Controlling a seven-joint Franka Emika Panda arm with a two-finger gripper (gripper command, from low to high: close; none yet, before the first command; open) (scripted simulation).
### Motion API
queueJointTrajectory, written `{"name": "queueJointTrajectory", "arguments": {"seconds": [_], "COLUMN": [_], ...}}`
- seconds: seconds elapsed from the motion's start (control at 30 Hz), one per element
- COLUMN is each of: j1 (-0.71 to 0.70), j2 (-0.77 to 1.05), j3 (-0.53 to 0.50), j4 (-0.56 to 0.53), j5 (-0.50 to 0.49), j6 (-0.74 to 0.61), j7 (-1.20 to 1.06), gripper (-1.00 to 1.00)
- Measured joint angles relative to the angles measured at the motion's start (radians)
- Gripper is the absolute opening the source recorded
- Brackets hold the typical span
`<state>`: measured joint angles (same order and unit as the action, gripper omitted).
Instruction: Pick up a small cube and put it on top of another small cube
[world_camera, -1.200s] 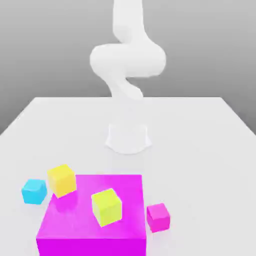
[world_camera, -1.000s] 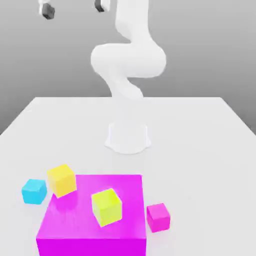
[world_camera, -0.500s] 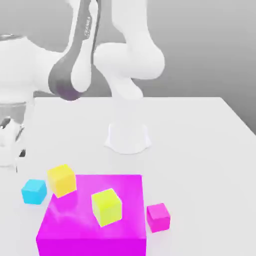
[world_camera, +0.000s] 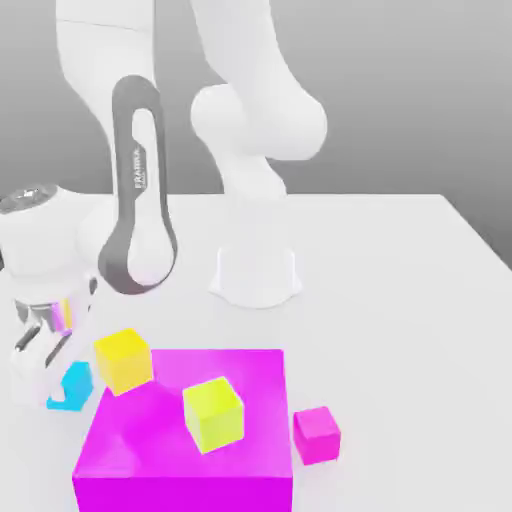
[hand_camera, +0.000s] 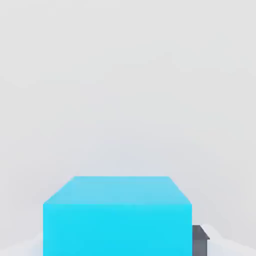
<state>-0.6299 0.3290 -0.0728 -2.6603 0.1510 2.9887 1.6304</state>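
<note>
Gripper (world_camera: 45, 368) sat low on table (world_camera: 400, 300), pinching cyan cube (world_camera: 72, 388) w/ fingers pressed onto it, just beside yellow cube (world_camera: 123, 359). Lime cube (world_camera: 213, 413) rested atop big magenta block (world_camera: 180, 450), w/ small magenta cube (world_camera: 316, 434) on exterior view's right.

Cyan cube (hand_camera: 117, 215) (lime cube (world_camera: 213, 413))

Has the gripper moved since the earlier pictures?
Yes. The gripper has come down from above the table onto the cyan cube, beside the yellow cube.

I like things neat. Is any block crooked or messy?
A little. The lime cube sits turned at an angle on the big magenta block, and the yellow cube sits on the block's corner. Nothing looks broken.
</note>
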Motion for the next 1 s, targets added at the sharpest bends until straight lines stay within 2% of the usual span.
{"name": "queueJointTrajectory", "arguments": {"seconds": [0.23, 0.53, 0.7, 0.77, 0.87, 0.9, 1.0], "j1": [0.030, 0.153, 0.340, 0.379, 0.386, 0.391, 0.390], "j2": [-0.198, -0.257, -0.387, -0.429, -0.370, -0.341, -0.341], "j3": [-0.058, 0.067, 0.179, 0.209, 0.215, 0.210, 0.210], "j4": [-0.026, 0.173, 0.215, 0.201, 0.170, 0.159, 0.159], "j5": [-0.098, -0.096, -0.101, -0.116, -0.138, -0.145, -0.145], "j6": [-0.177, -0.481, -0.625, -0.635, -0.539, -0.498, -0.498], "j7": [0.045, -0.303, -0.321, -0.270, -0.237, -0.231, -0.231], "gripper": [-1.00, -1.00, -1.00, -1.00, -1.00, 1.00, 1.00]}}
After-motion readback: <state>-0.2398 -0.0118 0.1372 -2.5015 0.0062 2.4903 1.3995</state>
